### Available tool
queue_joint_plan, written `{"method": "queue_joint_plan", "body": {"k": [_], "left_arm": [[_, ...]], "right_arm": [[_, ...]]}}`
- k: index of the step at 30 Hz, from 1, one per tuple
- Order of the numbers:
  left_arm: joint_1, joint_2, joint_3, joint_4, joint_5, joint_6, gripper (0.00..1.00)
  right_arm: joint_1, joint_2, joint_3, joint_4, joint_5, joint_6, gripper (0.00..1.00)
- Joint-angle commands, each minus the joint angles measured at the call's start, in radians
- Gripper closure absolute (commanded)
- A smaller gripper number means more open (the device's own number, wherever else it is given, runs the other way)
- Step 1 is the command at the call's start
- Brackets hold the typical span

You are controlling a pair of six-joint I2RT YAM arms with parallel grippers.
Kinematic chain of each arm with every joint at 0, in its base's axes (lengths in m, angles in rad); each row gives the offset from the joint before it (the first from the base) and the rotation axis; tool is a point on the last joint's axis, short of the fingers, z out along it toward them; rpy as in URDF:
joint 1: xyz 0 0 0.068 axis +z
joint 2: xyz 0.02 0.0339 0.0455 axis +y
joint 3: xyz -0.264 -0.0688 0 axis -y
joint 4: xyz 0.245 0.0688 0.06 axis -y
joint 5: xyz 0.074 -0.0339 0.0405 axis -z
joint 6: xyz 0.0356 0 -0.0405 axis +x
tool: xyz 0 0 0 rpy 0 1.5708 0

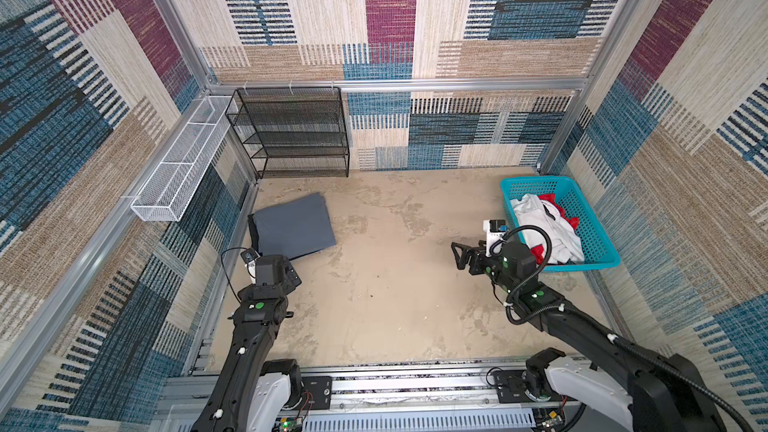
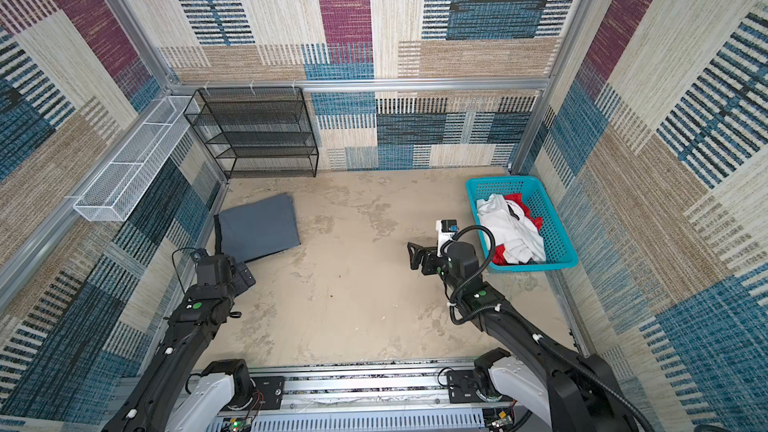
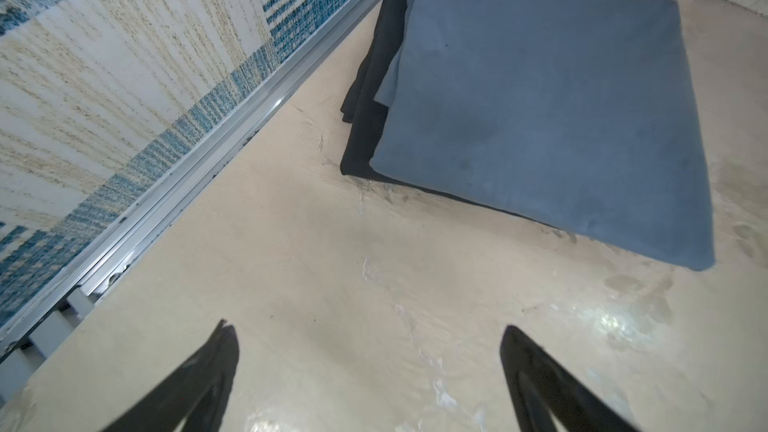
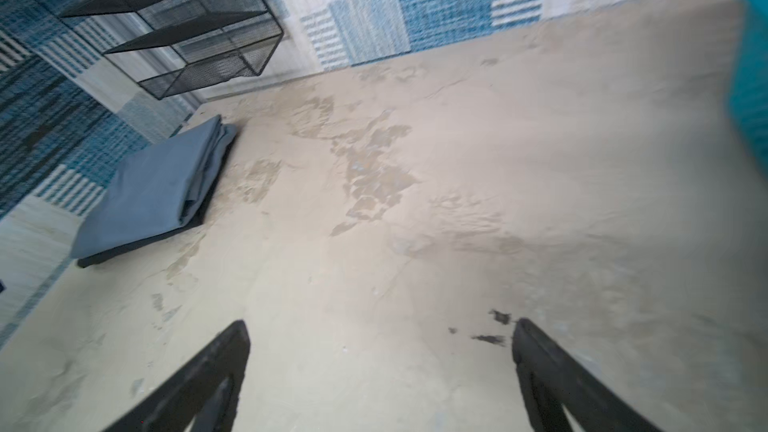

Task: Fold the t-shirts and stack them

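I see my left gripper (image 3: 368, 326) and right gripper (image 4: 380, 322) both spread wide, the folded blue-grey t-shirt (image 3: 540, 110) lying on the black t-shirt (image 3: 365, 139).

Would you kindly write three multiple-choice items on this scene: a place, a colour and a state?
1. Where is the white t-shirt? A. on a hanger; B. in the turquoise basket; C. in a drawer
2. What colour shirt lies under the folded blue-grey t-shirt? A. black; B. red; C. yellow
3. How is the left gripper? A. shut on cloth; B. open, empty; C. shut, empty
1 B: mesh walls surround it. 2 A: the black t-shirt's edge shows beneath. 3 B: its jaws stand apart, nothing between.
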State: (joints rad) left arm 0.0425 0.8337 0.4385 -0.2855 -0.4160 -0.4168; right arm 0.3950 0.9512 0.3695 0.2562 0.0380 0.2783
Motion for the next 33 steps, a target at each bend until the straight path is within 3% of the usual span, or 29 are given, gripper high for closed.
{"method": "queue_joint_plan", "body": {"k": [1, 6, 8, 13, 15, 16, 21, 27, 29, 33], "left_arm": [[-0.003, 0.031, -0.101, 0.349, -0.017, 0.113, 0.02], [-0.01, 0.13, -0.229, 0.767, 0.063, 0.235, 0.02], [-0.01, 0.222, -0.26, 0.974, 0.079, 0.268, 0.02], [-0.012, 0.472, -0.148, 1.091, 0.189, 0.322, 0.01], [-0.01, 0.622, -0.145, 1.273, 0.2, 0.336, 0.02], [-0.01, 0.656, -0.138, 1.28, 0.254, 0.35, 0.02], [-0.018, 0.68, -0.091, 1.212, 0.267, 0.365, 0.01], [-0.02, 0.684, -0.169, 1.369, 0.271, 0.372, 0.01], [-0.02, 0.684, -0.153, 1.338, 0.266, 0.369, 0.01], [-0.03, 0.691, -0.01, 1.076, 0.233, 0.369, 0.02]], "right_arm": [[0.001, -0.087, -0.1, 0.135, 0.213, -0.133, 0.01], [-0.002, -0.254, -0.174, 0.117, 0.389, -0.199, 0.01], [-0.009, -0.307, -0.258, 0.2, 0.46, -0.243, 0.01], [-0.047, -0.351, -0.399, 0.381, 0.384, -0.269, 0.01], [-0.053, -0.322, -0.445, 0.538, 0.361, -0.307, 0.01], [-0.061, -0.293, -0.463, 0.618, 0.347, -0.318, 0.01], [-0.116, -0.022, -0.465, 0.931, 0.196, -0.33, 0.01], [-0.132, 0.342, -0.359, 1.186, 0.114, -0.399, 0.01], [-0.141, 0.339, -0.293, 1.048, 0.085, -0.395, 0.01], [-0.184, 0.304, -0.344, 1.108, 0.059, -0.363, 0.01]]}}
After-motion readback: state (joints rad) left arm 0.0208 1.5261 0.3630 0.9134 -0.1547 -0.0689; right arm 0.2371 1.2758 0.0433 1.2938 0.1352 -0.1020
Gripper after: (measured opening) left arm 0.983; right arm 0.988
